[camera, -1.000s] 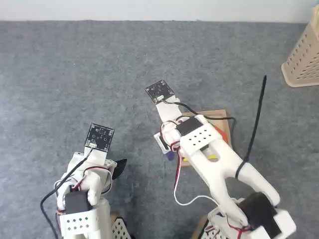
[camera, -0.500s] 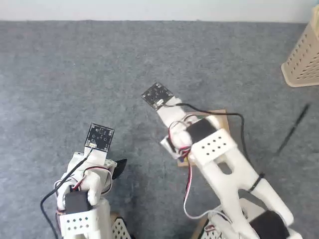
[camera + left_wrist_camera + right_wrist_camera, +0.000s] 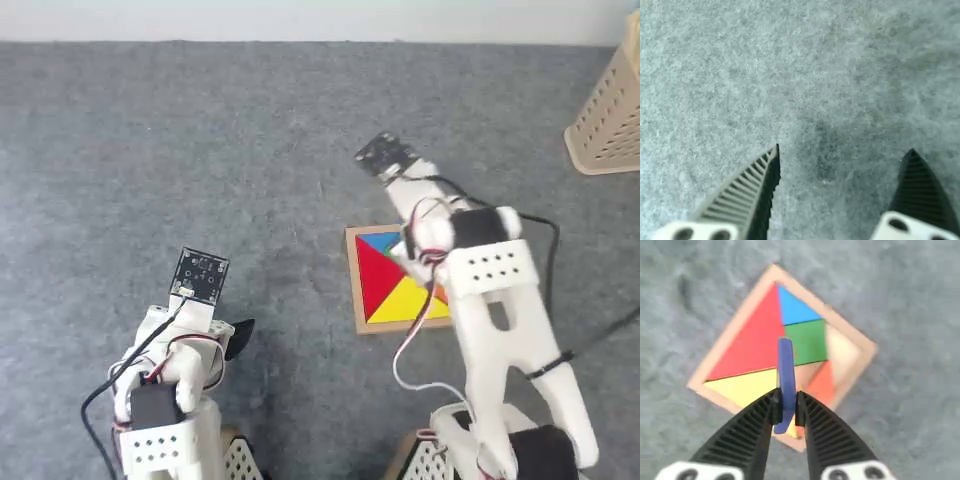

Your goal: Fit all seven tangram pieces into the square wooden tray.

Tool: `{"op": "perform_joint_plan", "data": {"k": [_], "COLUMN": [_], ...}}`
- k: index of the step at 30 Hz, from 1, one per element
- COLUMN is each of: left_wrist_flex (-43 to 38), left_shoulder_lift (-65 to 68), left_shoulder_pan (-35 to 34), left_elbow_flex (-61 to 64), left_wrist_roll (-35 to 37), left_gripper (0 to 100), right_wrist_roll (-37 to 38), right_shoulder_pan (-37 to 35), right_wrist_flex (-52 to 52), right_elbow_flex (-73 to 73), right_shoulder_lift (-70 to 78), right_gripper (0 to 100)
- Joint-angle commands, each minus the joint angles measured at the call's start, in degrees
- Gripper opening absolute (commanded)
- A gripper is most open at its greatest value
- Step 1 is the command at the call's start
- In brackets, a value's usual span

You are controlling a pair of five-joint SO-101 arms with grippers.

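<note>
OK, your right pincer gripped the blue piece on edge, just above the tray; left pincer sat wide over the mat. You'd have wanted it tilted flat and lined with the pale gap before release.

Light: even, diffuse, from overhead; med. bright. Grey mat: matte, evenly lit. Shadows: soft, faint. Dim patch on mat under left gripper; another soft dark patch on mat near tray. Tray wood matte, pale.
</note>
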Motion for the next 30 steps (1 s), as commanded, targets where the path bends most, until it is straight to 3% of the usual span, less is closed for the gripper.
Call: {"op": "perform_joint_plan", "data": {"k": [1, 11, 20, 30], "left_wrist_flex": [0.44, 0.44, 0.44, 0.44], "left_shoulder_lift": [-0.97, -0.97, -0.97, -0.97], "left_shoulder_pan": [0.18, 0.18, 0.18, 0.18], "left_elbow_flex": [-0.31, -0.31, -0.31, -0.31], "left_wrist_roll": [-0.26, -0.26, -0.26, -0.26], "left_gripper": [35, 35, 35, 35], "right_wrist_roll": [3.69, 17.05, 19.78, 16.79], "right_shoulder_pan": [2.86, 5.58, 7.87, 3.56], "right_wrist_flex": [-1.71, -5.14, -9.89, -11.30], "right_elbow_flex": [-5.19, -12.75, -14.42, -14.24], "right_shoulder_lift": [4.00, 17.36, 24.48, 25.01], "right_gripper": [0.6, 0.6, 0.6, 0.6]}}
